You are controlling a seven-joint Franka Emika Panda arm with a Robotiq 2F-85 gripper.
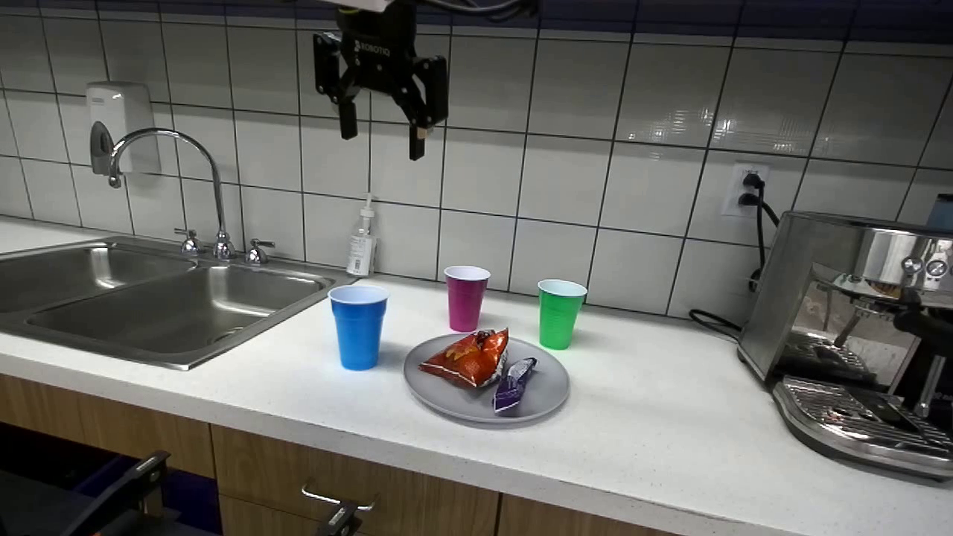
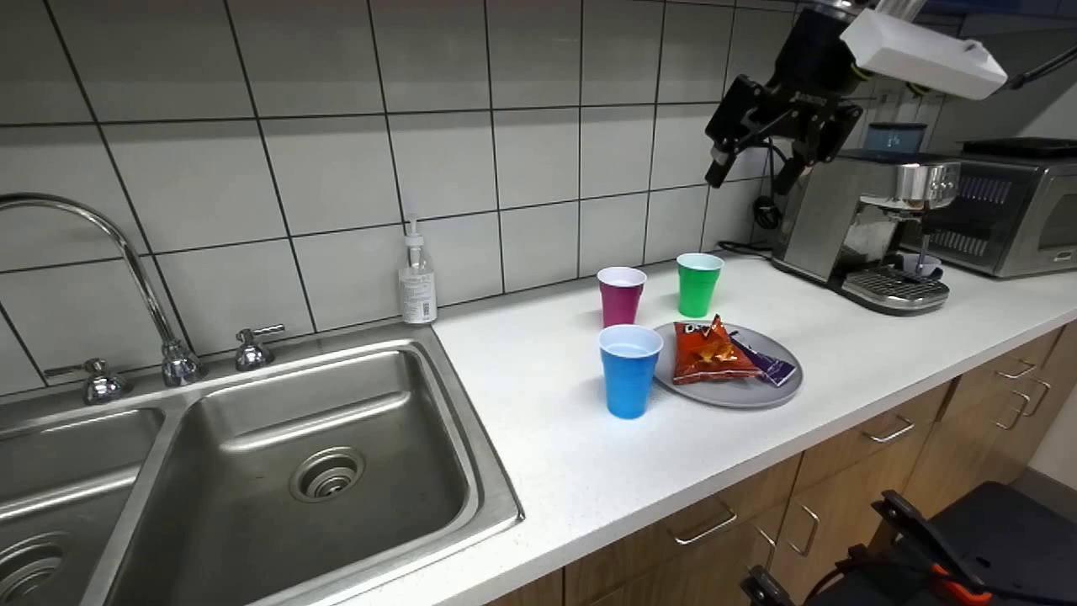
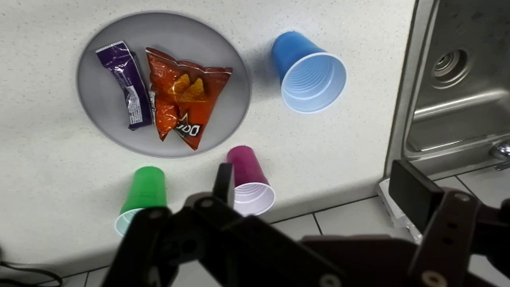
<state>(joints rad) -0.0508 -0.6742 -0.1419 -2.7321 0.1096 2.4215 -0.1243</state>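
My gripper (image 1: 383, 137) is open and empty, high above the counter. It also shows in an exterior view (image 2: 752, 177) and in the wrist view (image 3: 316, 187). Below it stand a blue cup (image 1: 359, 331), a magenta cup (image 1: 465, 305) and a green cup (image 1: 560, 316), all upright with white insides. A grey plate (image 1: 439, 406) holds an orange-red chip bag (image 1: 467, 361) and a purple wrapped snack (image 1: 514, 385). In the wrist view one finger covers part of the magenta cup (image 3: 247, 169), and the gripper covers part of the green cup's rim (image 3: 147, 187). The gripper touches nothing.
A double steel sink (image 1: 186, 357) with a curved faucet (image 1: 212, 167) lies beside the cups. A clear pump bottle (image 1: 361, 246) stands by the tiled wall. A coffee machine (image 1: 789, 298) stands at the counter's far end. A microwave-like oven (image 2: 1001, 215) stands behind it.
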